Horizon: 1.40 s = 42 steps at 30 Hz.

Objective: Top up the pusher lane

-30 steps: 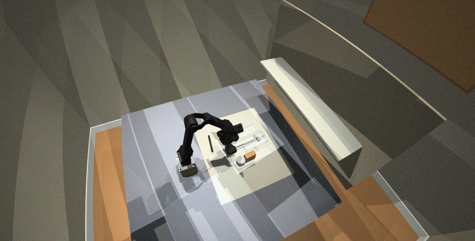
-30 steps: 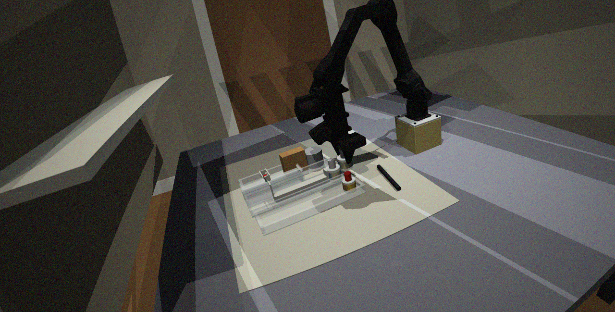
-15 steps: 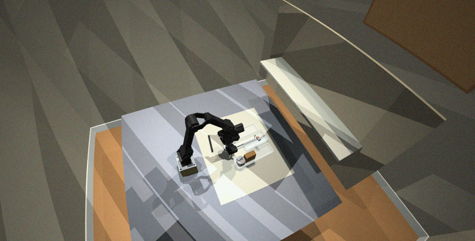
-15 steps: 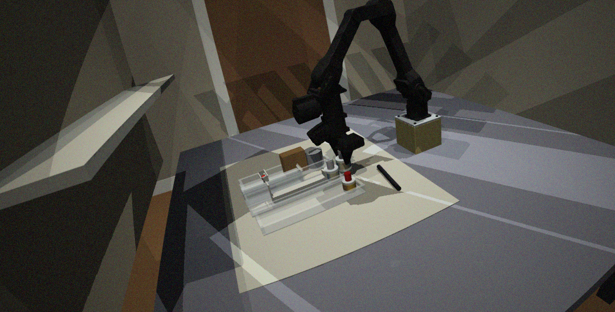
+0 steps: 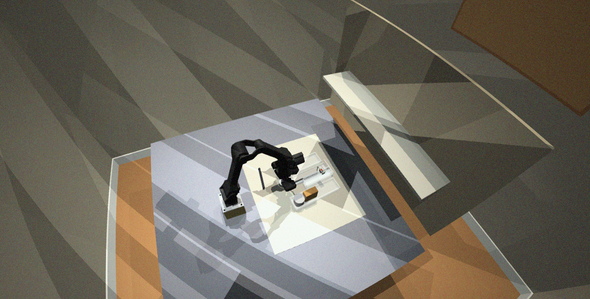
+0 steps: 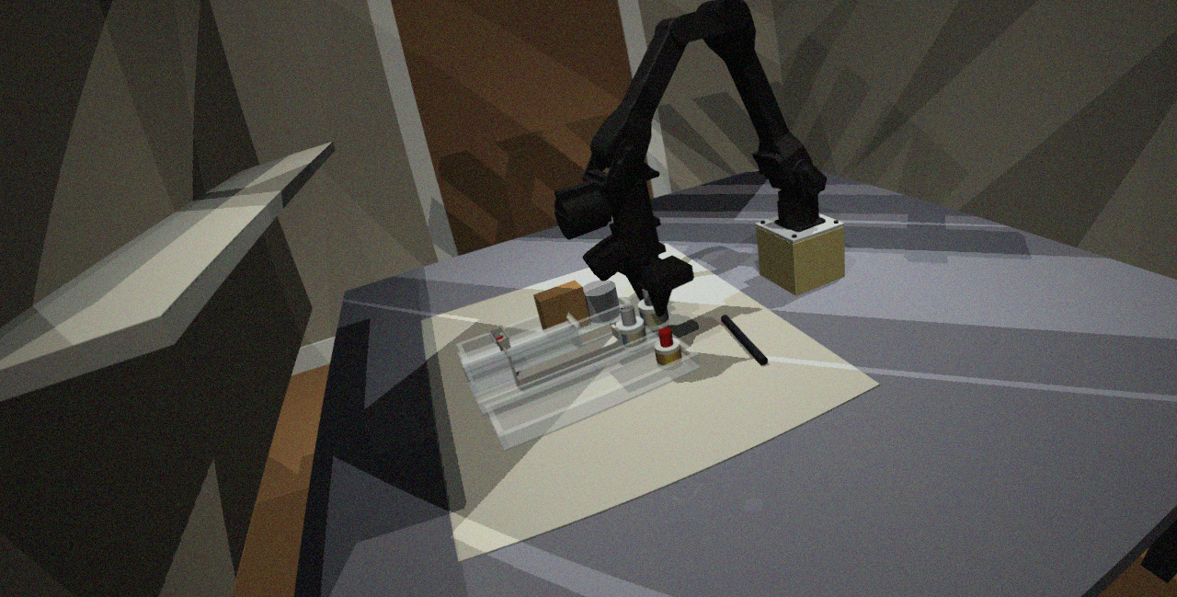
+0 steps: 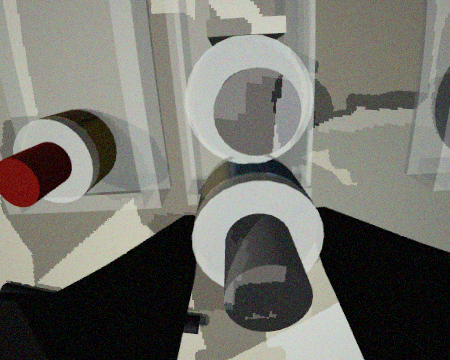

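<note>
My gripper [image 6: 652,306] [image 7: 255,223] is shut on a grey-capped jar [image 7: 270,300], held upright at the front mouth of the sprung lane. In the wrist view its dark blue banded body meets the edge of the lane jar [image 7: 250,55] [image 6: 627,329]; I cannot tell whether they touch. The lane jar has a white shoulder and a grey cap, and stands between clear lane walls. The pusher plate [image 7: 270,25] shows just behind it. A red-capped jar [image 6: 667,351] [image 7: 17,182] stands in the neighbouring lane. The front stop and the held jar's base are hidden.
A grey cylinder [image 5: 299,200] [image 6: 601,299] and an orange-brown box [image 5: 310,193] [image 6: 561,305] stand in the lane on the other side. A black rod [image 5: 261,178] [image 6: 744,339] lies on the cream mat [image 6: 576,478] in front of the lanes.
</note>
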Each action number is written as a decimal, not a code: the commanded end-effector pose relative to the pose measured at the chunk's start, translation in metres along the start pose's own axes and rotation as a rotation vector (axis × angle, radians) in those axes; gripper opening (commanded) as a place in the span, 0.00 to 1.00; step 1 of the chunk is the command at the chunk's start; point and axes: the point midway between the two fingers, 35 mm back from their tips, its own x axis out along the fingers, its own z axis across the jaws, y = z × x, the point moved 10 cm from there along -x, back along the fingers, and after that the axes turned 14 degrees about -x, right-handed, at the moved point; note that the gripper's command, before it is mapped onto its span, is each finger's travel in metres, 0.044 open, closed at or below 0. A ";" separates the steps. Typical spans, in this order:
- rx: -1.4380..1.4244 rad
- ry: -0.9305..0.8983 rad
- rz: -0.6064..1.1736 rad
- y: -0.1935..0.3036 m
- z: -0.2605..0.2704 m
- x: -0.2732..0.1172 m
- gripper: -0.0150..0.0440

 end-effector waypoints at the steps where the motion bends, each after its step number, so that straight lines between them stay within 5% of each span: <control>1: 0.004 0.010 -0.039 -0.010 -0.002 -0.006 0.25; 42: 0.004 0.010 -0.040 -0.025 -0.006 -0.010 0.25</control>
